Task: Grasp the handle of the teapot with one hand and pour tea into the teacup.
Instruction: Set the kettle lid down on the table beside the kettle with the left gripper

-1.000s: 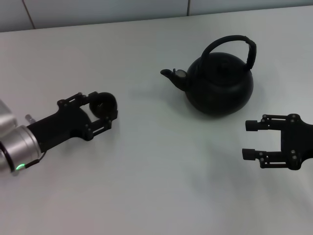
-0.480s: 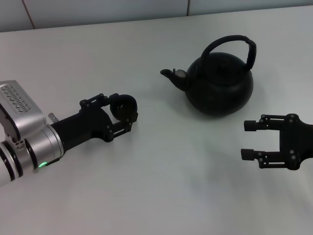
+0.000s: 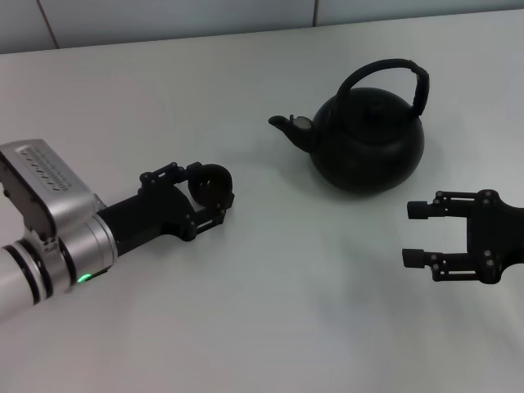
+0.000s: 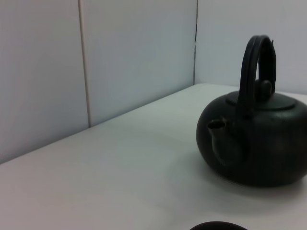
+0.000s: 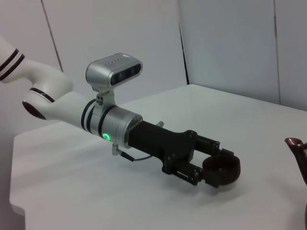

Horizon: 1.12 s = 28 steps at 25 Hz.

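Left gripper (image 3: 214,196) clamped on the teacup (image 3: 210,183), carrying it toward the teapot (image 3: 368,139) for pouring reach. Right gripper (image 3: 416,234) spread apart beside the pot, below the handle (image 3: 391,70), ready to grasp.

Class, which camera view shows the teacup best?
The right wrist view: the teacup sits whole in the left pincer. The head view shows it from above; the left wrist view catches only its rim.

Legible text, labels, brands, numbers, signs: none found on any surface; fine markings, if present, may be too small to read.
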Tool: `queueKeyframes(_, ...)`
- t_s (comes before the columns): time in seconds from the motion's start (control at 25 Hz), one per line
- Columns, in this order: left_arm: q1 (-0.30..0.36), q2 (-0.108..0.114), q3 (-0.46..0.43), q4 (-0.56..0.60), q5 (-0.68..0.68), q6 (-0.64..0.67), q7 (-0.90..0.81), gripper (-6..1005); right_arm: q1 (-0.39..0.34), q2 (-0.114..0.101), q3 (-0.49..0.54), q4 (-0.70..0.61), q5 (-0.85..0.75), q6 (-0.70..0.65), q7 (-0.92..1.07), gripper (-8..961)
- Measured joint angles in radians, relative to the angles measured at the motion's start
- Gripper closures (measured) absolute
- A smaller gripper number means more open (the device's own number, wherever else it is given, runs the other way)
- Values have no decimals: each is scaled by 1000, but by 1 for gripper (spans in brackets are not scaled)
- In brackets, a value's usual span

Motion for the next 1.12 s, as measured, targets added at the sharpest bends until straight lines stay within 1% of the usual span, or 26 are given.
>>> queueKeyframes(0.04, -10, 0, -21, -34, 1, -38, 43, 276, 0, 0, 0, 0, 0, 0, 0, 234)
queueKeyframes(0.2, -14, 0, -38, -54, 4, -60, 70, 273, 0, 0, 0, 0, 0, 1, 0, 233)
queueKeyframes(0.24, -17, 0, -63, -75, 6, -79, 100, 272, 0, 0, 0, 0, 0, 1, 0, 233)
queueKeyframes(1.12, -24, 0, -67, -103, 8, -108, 103, 256, 0, 0, -1, 0, 0, 1, 0, 232)
